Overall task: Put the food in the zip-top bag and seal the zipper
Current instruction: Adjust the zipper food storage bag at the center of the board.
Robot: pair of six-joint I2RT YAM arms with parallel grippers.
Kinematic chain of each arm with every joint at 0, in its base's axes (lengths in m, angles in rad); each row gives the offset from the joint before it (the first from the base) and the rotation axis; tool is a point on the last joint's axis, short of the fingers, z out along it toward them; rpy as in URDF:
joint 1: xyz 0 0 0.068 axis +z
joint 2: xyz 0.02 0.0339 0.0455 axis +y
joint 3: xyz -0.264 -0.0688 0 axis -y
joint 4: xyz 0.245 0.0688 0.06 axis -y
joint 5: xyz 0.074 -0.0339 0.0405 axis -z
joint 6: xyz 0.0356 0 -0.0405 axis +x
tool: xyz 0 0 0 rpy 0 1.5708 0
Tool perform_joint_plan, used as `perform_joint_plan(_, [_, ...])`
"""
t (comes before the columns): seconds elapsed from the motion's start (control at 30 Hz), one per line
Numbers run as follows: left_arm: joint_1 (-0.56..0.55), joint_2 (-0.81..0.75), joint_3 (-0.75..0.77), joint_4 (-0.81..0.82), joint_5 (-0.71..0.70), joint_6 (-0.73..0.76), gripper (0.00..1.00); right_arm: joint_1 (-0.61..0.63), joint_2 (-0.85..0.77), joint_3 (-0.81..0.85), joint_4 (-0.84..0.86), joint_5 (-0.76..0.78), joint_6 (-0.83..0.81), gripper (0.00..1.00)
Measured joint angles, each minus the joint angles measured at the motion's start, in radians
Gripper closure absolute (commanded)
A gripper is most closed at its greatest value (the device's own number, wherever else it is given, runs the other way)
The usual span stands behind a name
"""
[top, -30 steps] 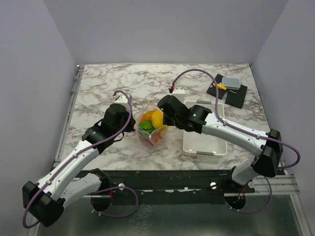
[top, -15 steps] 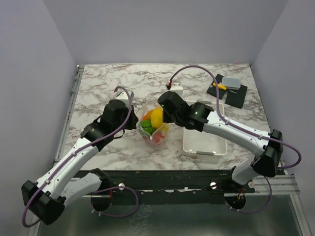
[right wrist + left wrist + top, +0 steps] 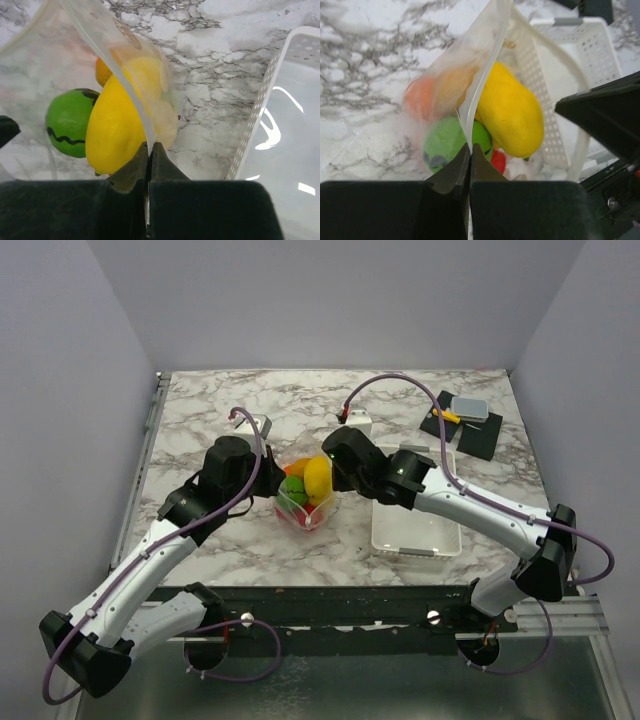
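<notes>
White arms (image 3: 150, 558) inward, jaws on zipper (image 3: 482, 80)

Your zip-top bag (image 3: 303, 506) is near the middle of the table (image 3: 230, 405), held between your two grippers. The left gripper (image 3: 272, 483) is on its left side and the right gripper (image 3: 335, 476) on its right, and each has its fingers pinched together on the zipper (image 3: 481, 85) at the bag's upper edge. The food (image 3: 317, 478) lies inside the bag, piled together, with one long piece on top toward the right gripper. To the right of the bag, near it, the basket (image 3: 415, 552) lies partly under your right forearm. Behind the basket, toward the table's far right corner, flat mats (image 3: 482, 443) lie with a small box (image 3: 468, 408) on them
</notes>
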Motion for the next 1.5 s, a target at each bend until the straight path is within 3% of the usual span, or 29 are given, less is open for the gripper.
perform_joint_plan(0.27, [0.000,0.008,-0.174,0.006,0.004,-0.034,1.00,0.000,0.022,-0.029,0.000,0.001,-0.008,0.99])
perform_joint_plan(0.8, [0.000,-0.079,-0.029,-0.035,-0.048,0.003,1.00,0.000,0.007,0.052,-0.053,0.097,-0.096,0.99])
perform_joint_plan(1.5, [0.000,-0.034,-0.031,-0.068,0.023,-0.030,1.00,0.000,0.146,0.217,-0.003,-0.129,-0.388,0.99])
